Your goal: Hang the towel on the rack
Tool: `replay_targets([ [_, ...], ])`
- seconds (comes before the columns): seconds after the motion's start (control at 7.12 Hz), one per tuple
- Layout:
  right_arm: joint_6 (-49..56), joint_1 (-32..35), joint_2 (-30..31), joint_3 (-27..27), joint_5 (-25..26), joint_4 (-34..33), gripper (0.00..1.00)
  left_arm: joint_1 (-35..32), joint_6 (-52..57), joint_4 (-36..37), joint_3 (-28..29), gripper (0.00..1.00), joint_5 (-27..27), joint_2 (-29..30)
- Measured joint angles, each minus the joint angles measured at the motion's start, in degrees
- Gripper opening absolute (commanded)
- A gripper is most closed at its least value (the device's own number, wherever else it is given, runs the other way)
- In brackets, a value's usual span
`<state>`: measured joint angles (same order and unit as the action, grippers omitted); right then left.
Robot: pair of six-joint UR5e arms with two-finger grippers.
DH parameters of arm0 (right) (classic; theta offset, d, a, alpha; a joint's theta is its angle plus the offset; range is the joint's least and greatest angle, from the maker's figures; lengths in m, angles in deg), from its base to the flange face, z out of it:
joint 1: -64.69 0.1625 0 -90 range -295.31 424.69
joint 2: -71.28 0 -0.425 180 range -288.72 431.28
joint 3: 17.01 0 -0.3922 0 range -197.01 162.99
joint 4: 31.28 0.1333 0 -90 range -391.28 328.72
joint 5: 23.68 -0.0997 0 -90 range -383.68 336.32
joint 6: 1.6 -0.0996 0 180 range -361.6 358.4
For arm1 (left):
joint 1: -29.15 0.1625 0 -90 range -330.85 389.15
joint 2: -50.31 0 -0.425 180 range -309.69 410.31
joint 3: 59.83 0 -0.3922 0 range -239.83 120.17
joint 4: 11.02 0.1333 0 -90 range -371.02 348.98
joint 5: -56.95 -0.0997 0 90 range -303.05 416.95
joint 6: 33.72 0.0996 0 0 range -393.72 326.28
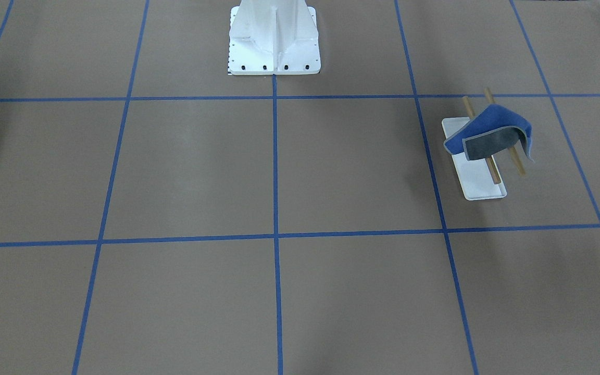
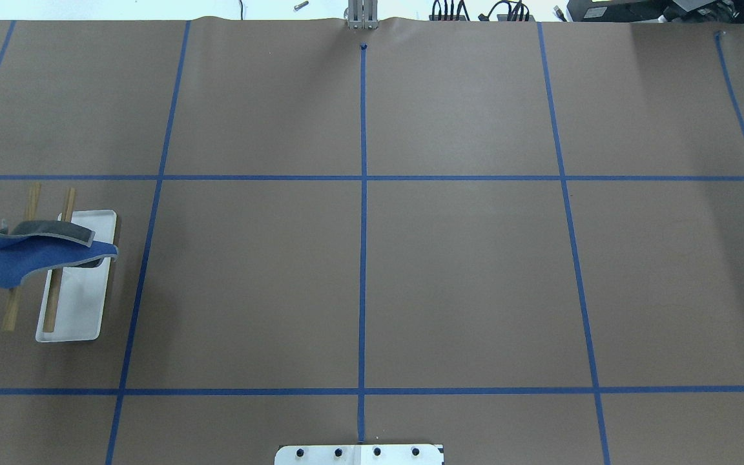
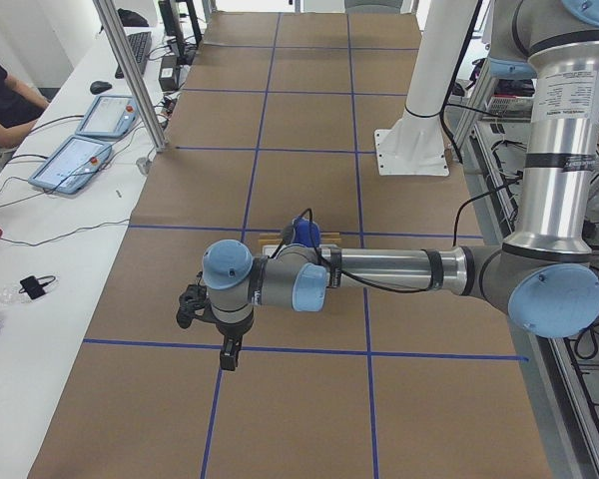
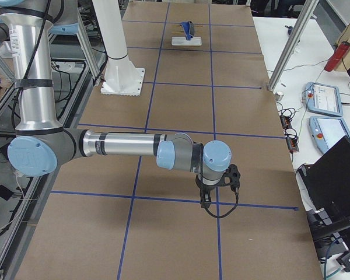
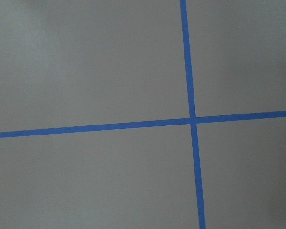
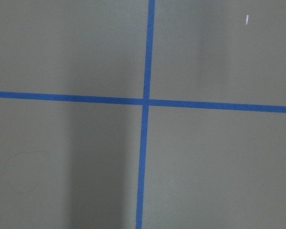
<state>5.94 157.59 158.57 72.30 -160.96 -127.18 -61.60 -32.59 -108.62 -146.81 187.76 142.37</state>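
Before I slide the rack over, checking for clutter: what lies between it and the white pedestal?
Only bare table crossed by blue tape lines lies between the rack and the pedestal, seen in the front-facing view.

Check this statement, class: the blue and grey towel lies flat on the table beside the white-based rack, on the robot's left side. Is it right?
One thing is wrong. The towel does not lie flat beside the rack; it is draped over the rack's two wooden bars, as the exterior front-facing view shows. It is blue and grey, on the robot's left side.
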Motion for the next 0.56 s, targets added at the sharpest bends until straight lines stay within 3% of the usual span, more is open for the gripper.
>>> replay_targets([
  [0.56, 0.0, 0.0, 0.0, 0.1, 0.0, 0.0, 1.00, 0.0, -0.4, -0.8, 1.3, 0.98, -0.3, 0.6],
])
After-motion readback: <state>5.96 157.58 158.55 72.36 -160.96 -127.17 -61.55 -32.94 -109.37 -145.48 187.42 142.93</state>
